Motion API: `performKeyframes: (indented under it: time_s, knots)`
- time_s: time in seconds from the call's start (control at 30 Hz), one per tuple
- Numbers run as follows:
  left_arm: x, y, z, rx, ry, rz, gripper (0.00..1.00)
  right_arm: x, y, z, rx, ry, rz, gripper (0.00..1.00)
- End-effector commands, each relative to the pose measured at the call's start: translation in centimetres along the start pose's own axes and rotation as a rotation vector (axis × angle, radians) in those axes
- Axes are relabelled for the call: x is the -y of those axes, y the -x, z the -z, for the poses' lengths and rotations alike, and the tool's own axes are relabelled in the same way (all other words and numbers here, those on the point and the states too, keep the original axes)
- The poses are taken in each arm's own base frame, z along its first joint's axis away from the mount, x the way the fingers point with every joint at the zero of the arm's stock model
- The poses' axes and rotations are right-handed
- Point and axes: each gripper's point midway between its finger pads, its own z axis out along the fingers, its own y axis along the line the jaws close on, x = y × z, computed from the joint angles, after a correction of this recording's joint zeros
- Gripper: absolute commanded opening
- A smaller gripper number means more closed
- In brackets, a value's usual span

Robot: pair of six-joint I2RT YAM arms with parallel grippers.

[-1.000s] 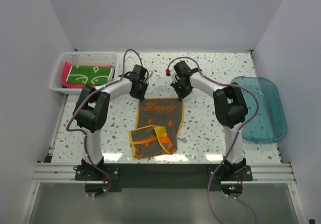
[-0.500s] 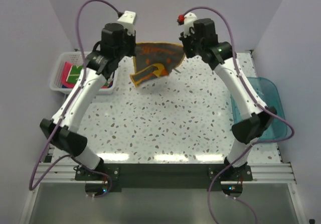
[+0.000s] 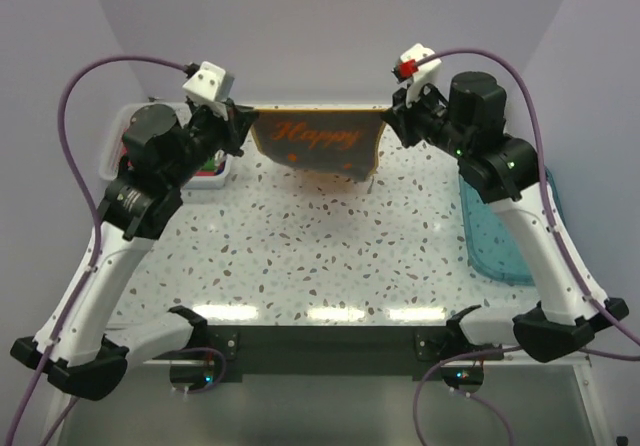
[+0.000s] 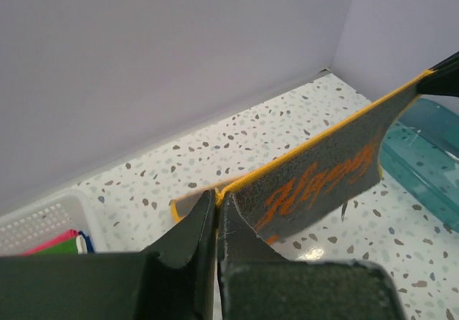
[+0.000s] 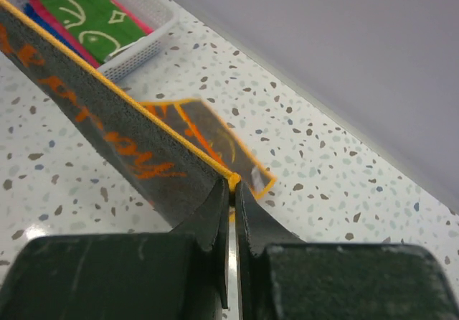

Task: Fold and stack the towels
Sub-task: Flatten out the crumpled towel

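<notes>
Speckled table (image 3: 300,256): white basket (image 4: 39,223), blue tub (image 3: 505,241)

Hanging towel (image 3: 318,146) between basket (image 4: 39,219) and tub (image 3: 500,246)

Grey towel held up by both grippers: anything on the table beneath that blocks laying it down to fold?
Nothing visible does. The grey towel hangs stretched between the left gripper and right gripper over bare tabletop; the basket and the tub sit off to either side.

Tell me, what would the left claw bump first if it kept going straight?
The left claw pinches a corner of the grey Happy towel. Past that, probably the back wall, well above the speckled table, though depth is unclear.
</notes>
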Motion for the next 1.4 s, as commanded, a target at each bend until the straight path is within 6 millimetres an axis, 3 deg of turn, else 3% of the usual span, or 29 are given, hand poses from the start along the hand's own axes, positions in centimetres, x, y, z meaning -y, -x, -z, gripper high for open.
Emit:
performKeyframes:
  time_s: [0.0, 0.13, 0.23, 0.3, 0.4, 0.43, 0.5, 0.53, 0.6, 0.63, 0.67, 0.7, 0.73, 0.8, 0.83, 0.87, 0.9, 0.93, 1.0, 1.03, 1.13, 1.23, 1.37]
  knots:
    - [0.0, 4.4, 4.1, 0.147, 0.003, -0.035, 0.00, 0.2, 1.3, 4.6, 0.060, -0.010, 0.046, 0.00]
    - [0.7, 6.7, 7.5, 0.211, -0.024, -0.016, 0.00, -0.1, 2.7, 7.9, 0.102, -0.010, 0.050, 0.00]
    - [1.1, 7.3, 8.3, 0.217, -0.039, 0.007, 0.00, -0.2, 3.7, 9.1, 0.121, -0.008, 0.052, 0.00]
    - [1.2, 6.9, 7.8, 0.200, -0.042, 0.026, 0.00, 0.1, 4.1, 9.0, 0.129, -0.020, 0.045, 0.00]
    - [0.4, 5.5, 5.6, 0.144, 0.001, 0.056, 0.00, 1.1, 3.5, 6.9, 0.095, -0.062, 0.032, 0.00]
    - [-0.6, 4.5, 4.0, 0.109, 0.059, 0.064, 0.00, 1.5, 3.2, 6.2, 0.080, -0.081, 0.030, 0.00]
    - [-1.8, 3.5, 2.4, 0.077, 0.122, 0.067, 0.00, 2.8, 2.0, 3.3, 0.023, -0.140, 0.025, 0.00]
    - [-2.9, 1.9, 0.3, 0.026, 0.181, 0.063, 0.00, 3.2, 1.3, 1.9, -0.003, -0.151, 0.031, 0.00]
    - [-3.9, 0.2, -2.2, -0.024, 0.224, 0.037, 0.00, 4.1, -0.4, -1.8, -0.065, -0.183, 0.036, 0.00]
    - [-4.8, -2.1, -4.9, -0.078, 0.259, 0.025, 0.00, 4.3, -0.9, -3.0, -0.080, -0.184, 0.040, 0.00]
    - [-5.2, -3.4, -6.3, -0.109, 0.269, 0.020, 0.00, 4.7, -1.3, -4.0, -0.093, -0.191, 0.040, 0.00]
    - [-5.7, -4.5, -7.6, -0.131, 0.278, 0.011, 0.00, 5.0, -2.7, -6.7, -0.127, -0.191, 0.040, 0.00]
    - [-6.6, -6.9, -10.1, -0.172, 0.303, 0.004, 0.00, 5.3, -3.2, -7.8, -0.139, -0.199, 0.044, 0.00]
    - [-7.8, -9.3, -12.3, -0.212, 0.329, -0.006, 0.00, 6.2, -5.1, -11.4, -0.176, -0.209, 0.045, 0.00]
    - [-9.1, -11.6, -14.2, -0.242, 0.357, -0.010, 0.00, 6.4, -6.0, -12.8, -0.190, -0.199, 0.044, 0.00]
    - [-9.8, -12.4, -15.0, -0.249, 0.369, -0.012, 0.00, 7.1, -5.7, -13.7, -0.178, -0.205, 0.041, 0.00]
    - [-10.5, -13.4, -15.8, -0.260, 0.381, -0.014, 0.00, 7.1, -8.0, -16.0, -0.228, -0.190, 0.040, 0.00]
    - [-11.7, -15.2, -17.0, -0.282, 0.399, -0.013, 0.00, 7.1, -8.4, -17.0, -0.233, -0.180, 0.049, 0.00]
    - [-12.6, -16.0, -18.2, -0.289, 0.403, -0.018, 0.00, 7.4, -8.8, -18.7, -0.233, -0.173, 0.064, 0.00]
    - [-13.3, -17.4, -19.0, -0.309, 0.403, -0.014, 0.00, 7.4, -10.3, -20.1, -0.259, -0.164, 0.076, 0.00]
    - [-13.8, -18.7, -20.0, -0.324, 0.385, -0.021, 0.00, 7.4, -12.8, -22.1, -0.298, -0.149, 0.094, 0.00]
    - [-13.5, -19.9, -20.0, -0.348, 0.358, -0.020, 0.00, 7.0, -14.7, -22.4, -0.349, -0.127, 0.102, 0.00]
    - [-12.1, -21.1, -18.7, -0.390, 0.305, 0.011, 0.00, 5.6, -16.9, -20.9, -0.430, -0.068, 0.088, 0.00]
